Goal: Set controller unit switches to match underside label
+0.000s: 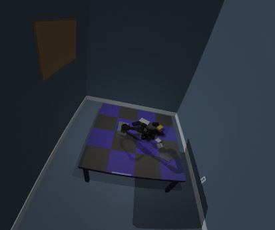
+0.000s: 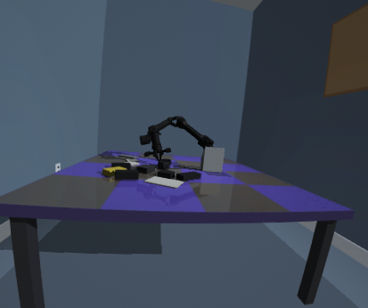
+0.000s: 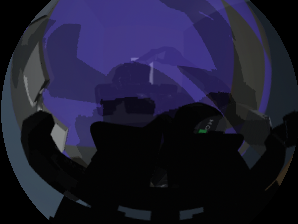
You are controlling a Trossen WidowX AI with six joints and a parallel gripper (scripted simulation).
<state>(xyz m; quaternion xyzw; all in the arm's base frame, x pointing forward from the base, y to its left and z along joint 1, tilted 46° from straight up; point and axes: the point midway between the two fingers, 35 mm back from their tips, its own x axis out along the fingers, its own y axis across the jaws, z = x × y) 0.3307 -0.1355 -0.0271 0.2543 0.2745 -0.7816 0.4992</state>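
Observation:
My gripper [image 2: 159, 162] [image 3: 162, 122] is shut and empty, pointing down low over the bench among the parts. A dark block [image 2: 164, 164] stands right at the fingertips in the exterior view and looks like the controller unit. In the wrist view a dark rounded part [image 3: 192, 112] with pale lettering and a small green patch [image 3: 202, 131] shows just behind the right finger. The fingers hide most of it. I cannot tell whether it is tilted or touched, and neither the switch settings nor the label squares can be read.
Several black modules [image 2: 126, 174] [image 2: 188, 176] lie close around the gripper. A yellow block [image 1: 160, 127] [image 2: 114, 171] lies to one side, and a white flat panel [image 1: 144, 121] [image 2: 164, 182] lies near the modules. A pale upright box [image 2: 213, 159] stands by the arm's base.

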